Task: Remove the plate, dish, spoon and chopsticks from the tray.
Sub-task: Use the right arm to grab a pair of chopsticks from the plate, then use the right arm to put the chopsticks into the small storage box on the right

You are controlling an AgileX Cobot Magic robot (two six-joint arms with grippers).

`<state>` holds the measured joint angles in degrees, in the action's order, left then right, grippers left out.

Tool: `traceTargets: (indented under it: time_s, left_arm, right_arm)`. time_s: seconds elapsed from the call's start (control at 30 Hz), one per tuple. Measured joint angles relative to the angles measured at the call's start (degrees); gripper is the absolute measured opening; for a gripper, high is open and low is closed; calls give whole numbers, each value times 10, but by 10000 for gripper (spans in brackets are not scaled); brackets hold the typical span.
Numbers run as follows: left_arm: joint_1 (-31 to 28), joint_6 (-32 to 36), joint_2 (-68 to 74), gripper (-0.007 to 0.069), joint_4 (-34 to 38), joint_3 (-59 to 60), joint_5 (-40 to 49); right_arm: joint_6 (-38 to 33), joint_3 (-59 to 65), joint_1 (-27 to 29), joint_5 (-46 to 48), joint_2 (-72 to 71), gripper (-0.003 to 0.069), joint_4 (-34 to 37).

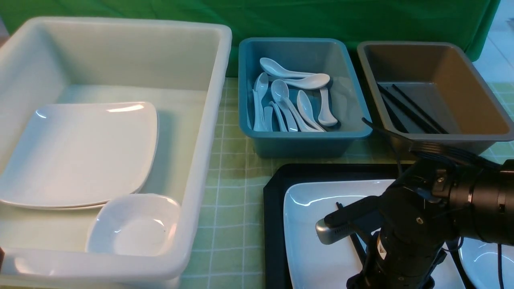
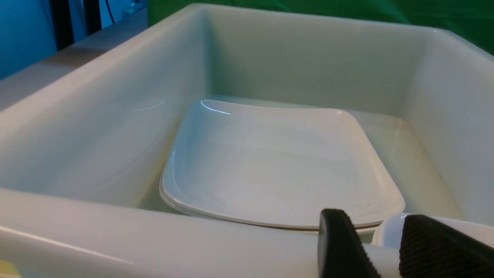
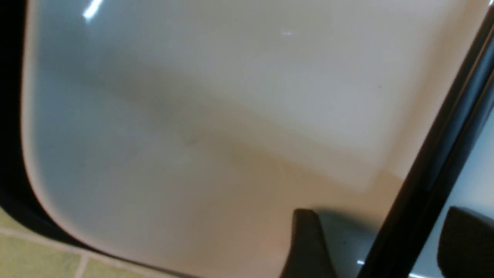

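Leftmost, filling the left half of the front view, a big milky-white plastic tub (image 1: 209,120) holds two stacked white plates (image 1: 80,152) with rounded corners. At the tub's lower right sits a small rounded white dish (image 1: 132,226). In the left wrist view, the left gripper (image 2: 372,231) hangs at the tub's near rim. Its black ribbed fingers (image 2: 339,247) are apart and released, with only the rim showing through the gap.

At upper centre, on the green checked tablecloth (image 1: 233,200), a deep blue plastic bin (image 1: 301,146) contains a heap of white soup spoons (image 1: 289,100). At lower centre-right lies the flat black rectangular tray (image 1: 275,224), and on it rests the large glossy white rounded-rectangle plate (image 1: 321,224). The thin black chopsticks (image 3: 436,162) lie across that plate. The black right arm (image 1: 413,228) hangs over them. The right gripper (image 3: 378,216) is spread wide, one finger on either side of the chopsticks, not pinching them.

At upper right, a grey-brown plastic bin (image 1: 461,80) holds more black sticks (image 1: 409,108).
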<state>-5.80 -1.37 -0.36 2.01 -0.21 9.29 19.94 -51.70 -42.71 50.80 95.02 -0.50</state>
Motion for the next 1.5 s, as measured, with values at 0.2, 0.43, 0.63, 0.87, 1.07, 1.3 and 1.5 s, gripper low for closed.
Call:
traceTargets:
  time_s: [0.2, 0.43, 0.63, 0.87, 1.07, 1.3, 1.5]
  left_arm:
    - [0, 0, 0, 222, 0, 0, 0]
    - [0, 0, 0, 222, 0, 0, 0]
    - [0, -1, 0, 222, 0, 0, 0]
    - [0, -1, 0, 222, 0, 0, 0]
    - [0, -1, 0, 222, 0, 0, 0]
    - [0, -1, 0, 222, 0, 0, 0]
    - [0, 0, 0, 222, 0, 0, 0]
  right_arm:
    - [17, 0, 0, -5, 7, 419, -3]
    - [38, -2, 0, -19, 21, 314, -5]
    - [42, -2, -1, -25, 20, 127, 1]
    - [23, -2, -1, 29, -46, 108, 1]
    - [13, -7, -11, 91, -202, 108, -5]
    - [3, -114, 105, 69, -273, 108, -93]
    - [-37, -204, 257, -45, -189, 108, -101]
